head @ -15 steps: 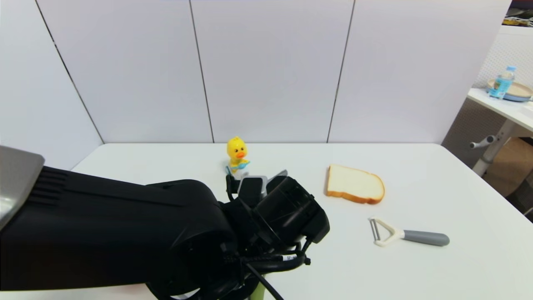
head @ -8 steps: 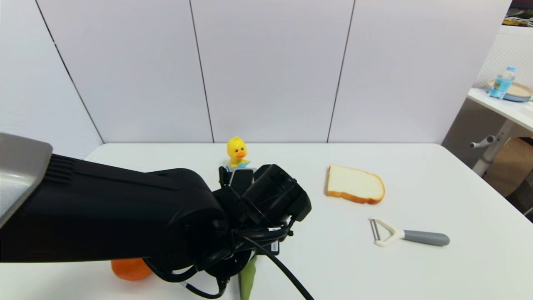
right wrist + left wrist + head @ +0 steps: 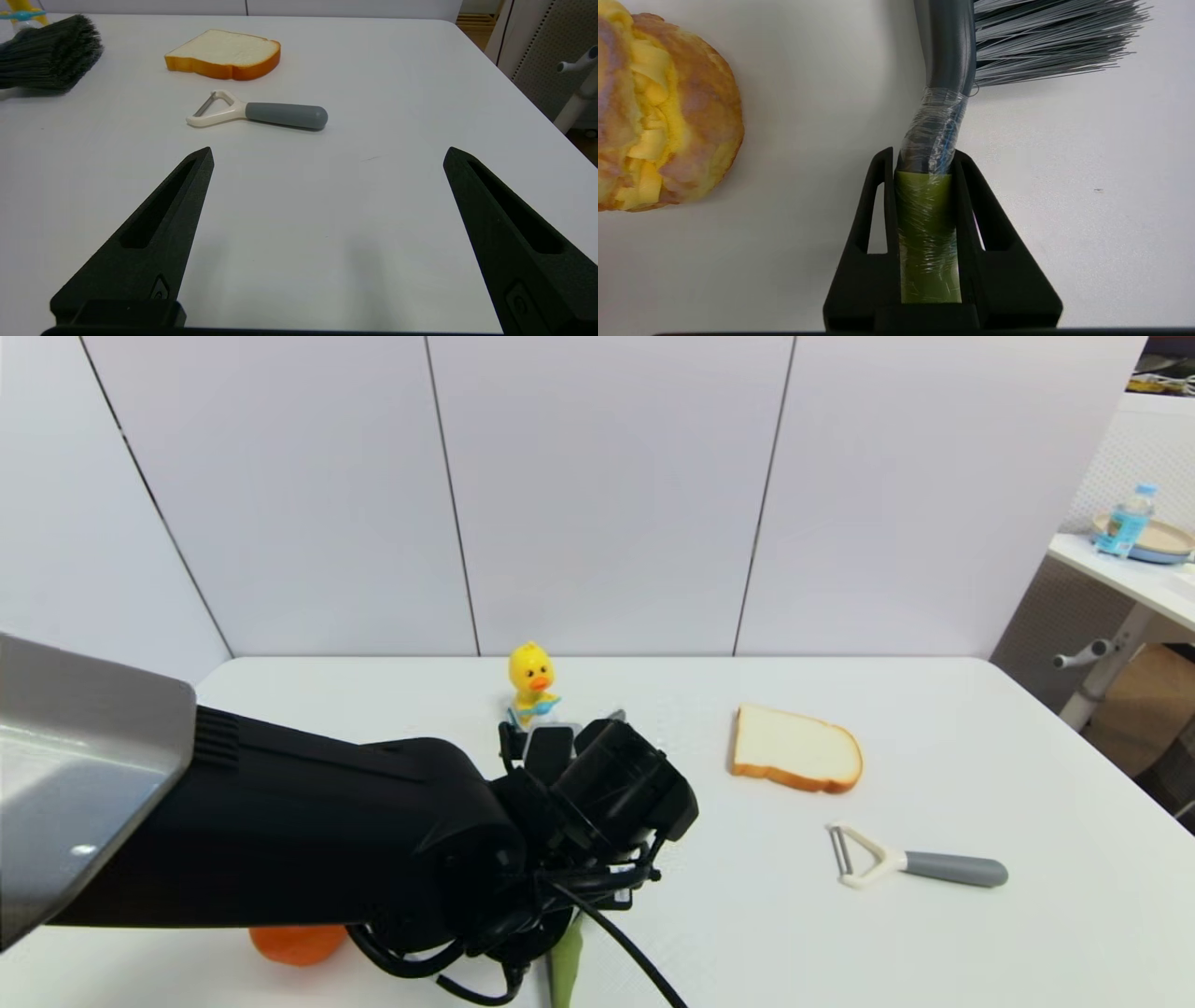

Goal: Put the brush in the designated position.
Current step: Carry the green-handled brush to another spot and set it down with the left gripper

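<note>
My left gripper (image 3: 923, 156) is shut on the brush (image 3: 928, 233), gripping the olive-green handle just below the film-wrapped black neck. The dark grey bristles (image 3: 1045, 39) fan out sideways beyond the fingertips, close over the white table. In the head view my left arm (image 3: 607, 793) covers most of the brush, and only the green handle end (image 3: 565, 966) pokes out below the wrist. The right wrist view shows the bristles (image 3: 46, 56) at the far left. My right gripper (image 3: 327, 158) hangs open and empty above the table's near right part.
A yellow-brown pastry (image 3: 658, 112) lies close beside the brush, and is hidden under my arm in the head view. A yellow duck toy (image 3: 532, 681) stands at the back. A bread slice (image 3: 794, 749) and a white peeler with a grey handle (image 3: 920, 865) lie to the right.
My left arm has swung slightly to the left with the brush in its grip, uncovering a separate orange object beneath it. Bread, peeler and duck have not moved.
</note>
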Robot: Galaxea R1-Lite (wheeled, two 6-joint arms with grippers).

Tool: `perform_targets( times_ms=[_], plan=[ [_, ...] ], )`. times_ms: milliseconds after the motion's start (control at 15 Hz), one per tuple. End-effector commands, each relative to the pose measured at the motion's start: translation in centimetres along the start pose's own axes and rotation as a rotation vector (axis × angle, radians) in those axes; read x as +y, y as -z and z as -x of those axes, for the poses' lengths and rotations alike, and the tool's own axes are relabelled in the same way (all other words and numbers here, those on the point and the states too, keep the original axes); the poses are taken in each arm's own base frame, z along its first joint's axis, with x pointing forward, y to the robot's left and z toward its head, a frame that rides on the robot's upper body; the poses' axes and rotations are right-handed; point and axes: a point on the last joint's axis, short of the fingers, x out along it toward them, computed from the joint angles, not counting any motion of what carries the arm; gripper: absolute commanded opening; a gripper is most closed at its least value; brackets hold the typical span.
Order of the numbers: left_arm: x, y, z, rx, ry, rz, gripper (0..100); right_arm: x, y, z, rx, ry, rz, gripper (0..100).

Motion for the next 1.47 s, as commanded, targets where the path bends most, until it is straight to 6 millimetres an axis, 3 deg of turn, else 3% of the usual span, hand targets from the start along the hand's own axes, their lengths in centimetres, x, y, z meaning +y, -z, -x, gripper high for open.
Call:
perform_targets(
  times_ms=[67, 1000, 1067, 1467],
  plan=[
    [0.18, 0.68, -0.65, 0.006, -0.006, 0.002, 0, 0.0, 0.04, -0.02, 0.003, 0.0, 0.0, 100],
    [0.38, 0.78, -1.39, 0.023, -0.018, -0.019, 0, 0.0, 0.05, -0.02, 0.004, 0.0, 0.0, 100],
    [0.46, 0.73, -1.44, 0.024, -0.021, -0.022, 100, 0.0, 0.04, -0.02, 0.003, 0.0, 0.0, 100],
    [0.5, 0.41, -1.55, 0.008, -0.014, -0.057, 100, -0.01, 0.04, -0.02, 0.003, 0.0, 0.0, 100]
  ],
)
